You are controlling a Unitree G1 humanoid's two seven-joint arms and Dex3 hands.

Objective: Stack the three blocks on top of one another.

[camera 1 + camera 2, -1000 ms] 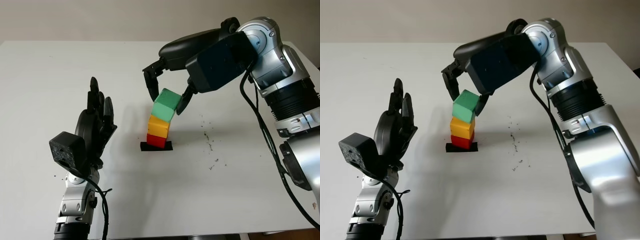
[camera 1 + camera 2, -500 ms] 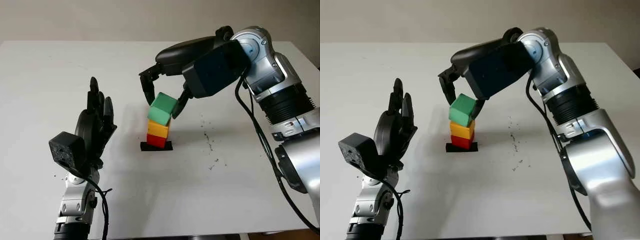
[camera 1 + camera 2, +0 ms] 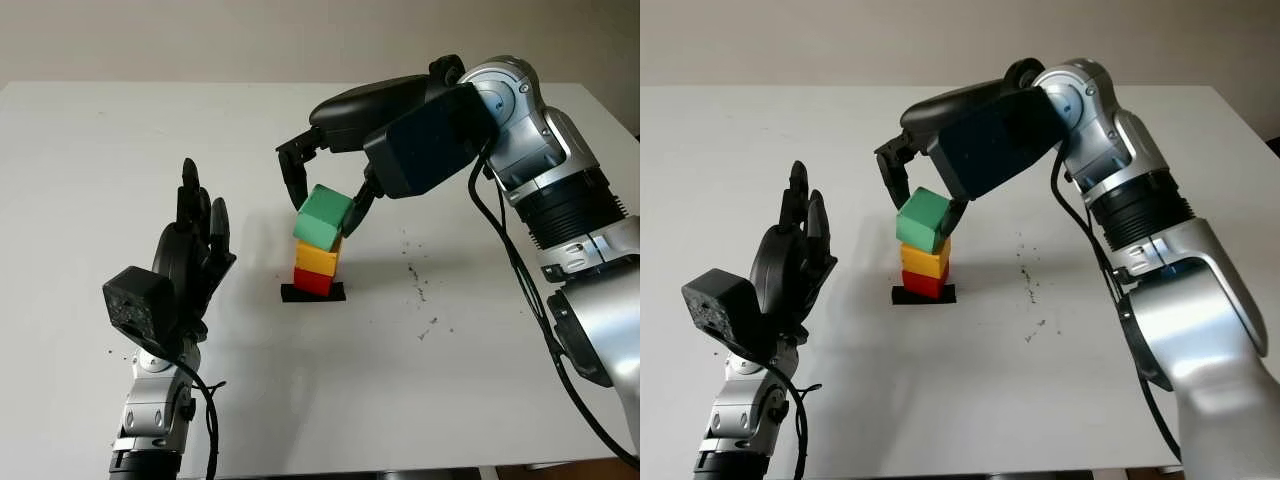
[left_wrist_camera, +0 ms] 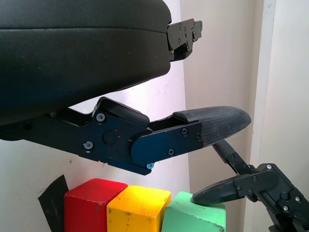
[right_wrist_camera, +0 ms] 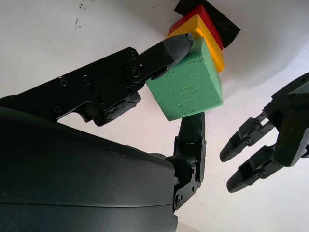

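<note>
The right robot hand (image 3: 322,195) reaches in over the middle of the white tabletop (image 3: 90,140) with its fingers closed on the green block (image 3: 322,218), one fingertip (image 5: 176,46) pressed on one face of the block and another finger behind the opposite side. The green block sits tilted, its lower edge touching the top of the yellow block (image 3: 317,259) and its top leaning toward the right robot hand's side. The yellow block stands on the red block (image 3: 312,281), and the red block stands on a small black square mat (image 3: 312,293) lying flat on the tabletop. The left robot hand (image 3: 190,255) is open, raised upright above the near left part of the tabletop, well apart from the stack. A few dark specks (image 3: 418,280) dot the tabletop beside the stack.
</note>
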